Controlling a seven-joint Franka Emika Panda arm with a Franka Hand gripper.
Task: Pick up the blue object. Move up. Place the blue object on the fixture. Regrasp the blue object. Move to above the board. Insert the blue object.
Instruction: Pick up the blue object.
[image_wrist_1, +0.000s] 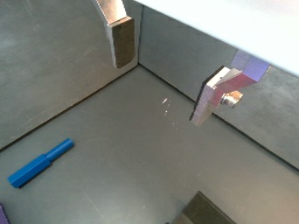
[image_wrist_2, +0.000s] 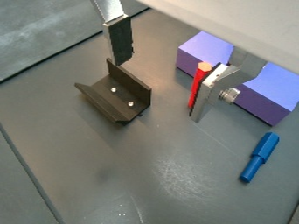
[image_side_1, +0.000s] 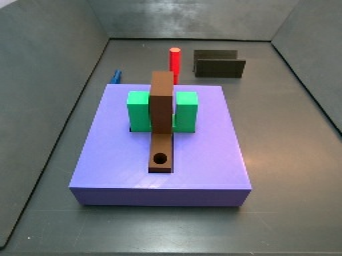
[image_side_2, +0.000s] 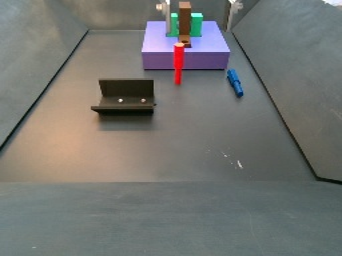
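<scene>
Peg (image_wrist_2: 260, 157) lying flat on floor w/ clear sides, so it's being left reachable.
Pincer (image_wrist_2: 162, 72) being held spread, empty, above floor.

Blue object (image_wrist_1: 40, 164) matt plastic; gripper (image_wrist_2: 163, 66) fingers (image_wrist_2: 119, 39) brushed metal.

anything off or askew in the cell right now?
Nothing damaged or spilled. The blue object lies flat on the floor beside the board, untouched. The red peg stands upright. The fixture sits square and bare. The tool hangs open above the floor, holding nothing.
</scene>
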